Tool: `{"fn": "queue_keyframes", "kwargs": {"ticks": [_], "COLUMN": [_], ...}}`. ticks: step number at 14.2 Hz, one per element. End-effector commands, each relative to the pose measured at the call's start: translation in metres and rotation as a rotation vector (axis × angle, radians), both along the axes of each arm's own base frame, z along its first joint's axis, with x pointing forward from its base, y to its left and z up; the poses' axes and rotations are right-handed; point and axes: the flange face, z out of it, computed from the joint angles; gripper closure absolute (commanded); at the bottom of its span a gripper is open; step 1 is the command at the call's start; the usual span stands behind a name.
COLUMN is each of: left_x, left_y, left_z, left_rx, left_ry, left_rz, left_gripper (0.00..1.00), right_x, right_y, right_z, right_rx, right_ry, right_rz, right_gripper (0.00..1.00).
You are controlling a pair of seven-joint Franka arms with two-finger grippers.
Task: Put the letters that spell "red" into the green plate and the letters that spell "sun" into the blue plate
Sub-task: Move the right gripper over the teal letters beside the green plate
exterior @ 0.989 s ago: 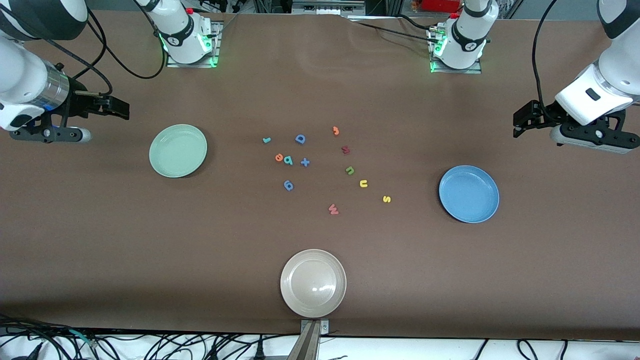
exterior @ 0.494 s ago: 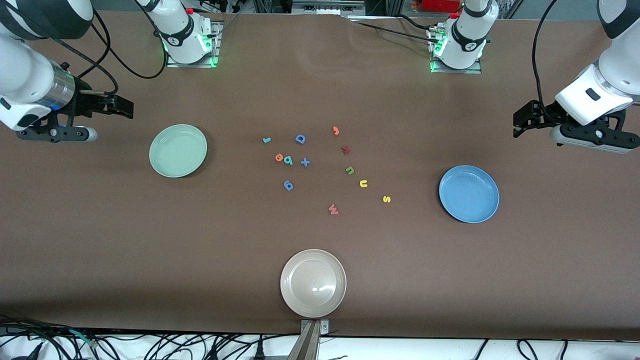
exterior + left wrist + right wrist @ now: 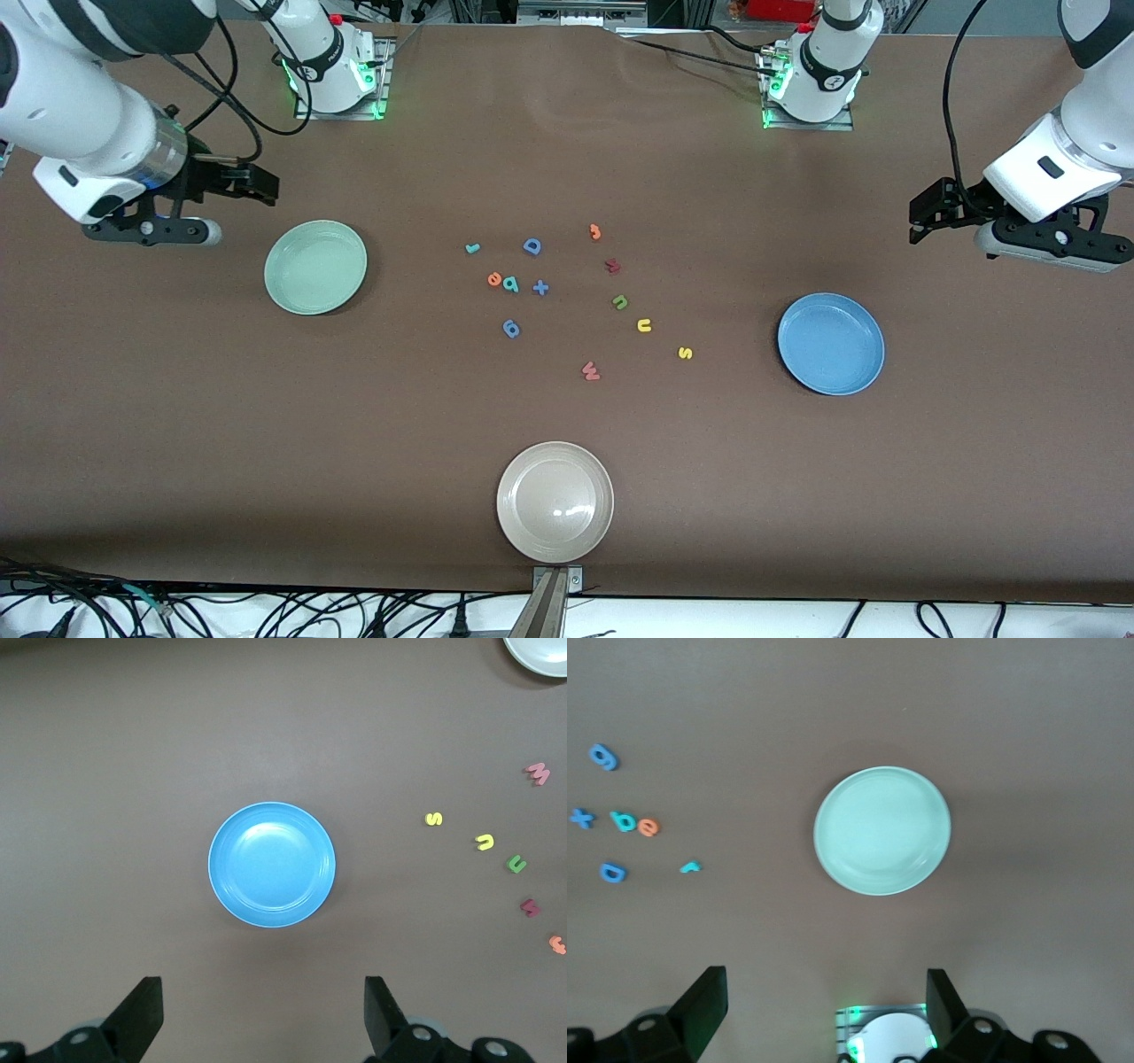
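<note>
The brown worktop (image 3: 266,425) carries three plates and a loose scatter of small foam letters at its middle. Taking the front view as a clock face centred on that scatter, the green plate (image 3: 315,267) sits at nine o'clock toward the right arm's end, the blue plate (image 3: 831,344) at about four o'clock toward the left arm's end, and a beige plate (image 3: 555,501) at six o'clock, nearest the front camera. All three plates hold nothing.

The right gripper (image 3: 257,182) hangs in the air over bare worktop at about ten o'clock, just past the green plate's rim, its jaws apart and holding nothing; its wrist view shows the green plate (image 3: 882,830) between the two fingers. The left gripper (image 3: 921,217) hangs over bare worktop at about two o'clock, above the blue plate's end, jaws likewise apart and holding nothing, with the blue plate (image 3: 272,864) in its wrist view.

Among the letters, the teal r (image 3: 472,248) lies at ten o'clock of the scatter, and the orange e (image 3: 494,280) touches or nearly touches the teal b (image 3: 510,283). The green n (image 3: 620,302), yellow u (image 3: 644,325) and yellow s (image 3: 685,353) run in a line toward the blue plate. A blue D (image 3: 532,246), blue plus sign (image 3: 540,287), blue 9 (image 3: 511,329), pink w (image 3: 591,371), dark red m (image 3: 612,265) and another orange piece (image 3: 595,232) lie among them.
</note>
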Motion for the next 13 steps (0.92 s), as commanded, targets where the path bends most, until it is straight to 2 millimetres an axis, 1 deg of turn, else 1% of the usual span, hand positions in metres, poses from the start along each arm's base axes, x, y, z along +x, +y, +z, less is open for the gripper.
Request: {"fn": "queue_keyframes", "kwargs": {"ticks": [1, 3, 4, 6, 9, 11, 13], "left_x": [0.0, 0.0, 0.0, 0.0, 0.0, 0.0, 0.0], "left_y": [0.001, 0.0, 0.0, 0.0, 0.0, -0.001, -0.001], "left_z": [0.003, 0.003, 0.003, 0.003, 0.003, 0.003, 0.003], "left_rx": [0.026, 0.026, 0.026, 0.026, 0.026, 0.026, 0.026], "left_ry": [-0.004, -0.004, -0.004, -0.004, -0.004, -0.004, -0.004], "left_rz": [0.002, 0.001, 0.001, 0.001, 0.001, -0.001, 0.001], "left_gripper": [0.0, 0.0, 0.0, 0.0, 0.0, 0.0, 0.0], "right_x": [-0.004, -0.008, -0.01, -0.013, -0.023, -0.029, -0.045], "right_y": [0.031, 0.059, 0.068, 0.092, 0.117, 0.127, 0.141], "right_z": [-0.005, -0.016, -0.021, -0.037, -0.077, -0.101, -0.132], "right_rx": [0.012, 0.002, -0.002, 0.002, 0.03, 0.029, 0.015], "right_ry": [0.019, 0.034, 0.034, 0.043, 0.043, 0.023, 0.033], "right_rz": [-0.063, -0.107, -0.135, -0.174, -0.202, -0.238, -0.244], "right_gripper": [0.01, 0.01, 0.01, 0.01, 0.01, 0.01, 0.01]}}
